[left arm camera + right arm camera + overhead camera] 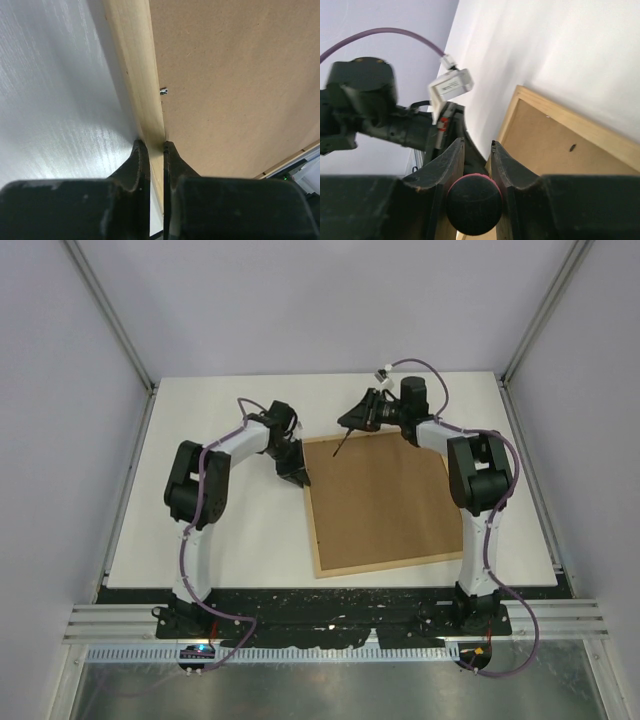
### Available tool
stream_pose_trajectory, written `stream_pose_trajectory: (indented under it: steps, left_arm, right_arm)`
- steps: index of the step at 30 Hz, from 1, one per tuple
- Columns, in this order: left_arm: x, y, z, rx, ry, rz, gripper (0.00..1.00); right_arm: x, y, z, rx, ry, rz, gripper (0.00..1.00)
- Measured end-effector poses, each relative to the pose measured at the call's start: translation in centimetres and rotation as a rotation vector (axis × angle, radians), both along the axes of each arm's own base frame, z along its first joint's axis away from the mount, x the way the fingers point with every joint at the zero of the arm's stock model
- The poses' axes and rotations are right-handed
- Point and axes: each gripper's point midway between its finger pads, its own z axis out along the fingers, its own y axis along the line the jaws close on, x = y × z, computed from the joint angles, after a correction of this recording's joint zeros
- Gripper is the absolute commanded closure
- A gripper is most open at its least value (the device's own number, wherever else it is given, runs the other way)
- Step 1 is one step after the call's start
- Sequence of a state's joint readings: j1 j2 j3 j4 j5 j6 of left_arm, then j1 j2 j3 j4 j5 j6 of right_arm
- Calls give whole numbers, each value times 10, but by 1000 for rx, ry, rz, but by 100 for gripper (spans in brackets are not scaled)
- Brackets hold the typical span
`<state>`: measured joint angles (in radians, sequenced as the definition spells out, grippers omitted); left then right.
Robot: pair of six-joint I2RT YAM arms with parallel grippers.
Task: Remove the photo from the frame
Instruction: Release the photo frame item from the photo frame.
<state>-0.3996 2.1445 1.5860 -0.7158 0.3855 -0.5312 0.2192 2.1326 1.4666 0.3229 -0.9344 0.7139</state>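
Note:
The frame (312, 530) lies face down on the white table, its brown fibreboard back (385, 500) facing up. The photo is hidden. My left gripper (298, 478) is at the frame's left side near the far corner. In the left wrist view its jaws (152, 145) are shut on the light wood strip (135, 65), one finger outside and one on the backing (235, 85). My right gripper (355, 418) is over the frame's far left corner, shut on the screwdriver (472, 202), a round dark handle with a red rim. The thin shaft (340, 445) points down at the backing.
A small metal tab (163, 91) sits at the seam between strip and backing. The left arm's wrist (365, 105) is close in front of the right gripper. White table (230, 540) surrounds the frame, with grey walls around it.

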Motion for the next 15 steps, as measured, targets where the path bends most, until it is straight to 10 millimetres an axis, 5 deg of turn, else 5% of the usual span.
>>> stream_pose_trajectory:
  steps: [9,15]
  left_arm:
    - [-8,-15,1,-88,-1,2,100]
    - [-9,-20,1,-119,-1,-7,100]
  right_arm:
    - [19,9,-76,6,102,-1,92]
    - [21,23,-79,12,102,15,92]
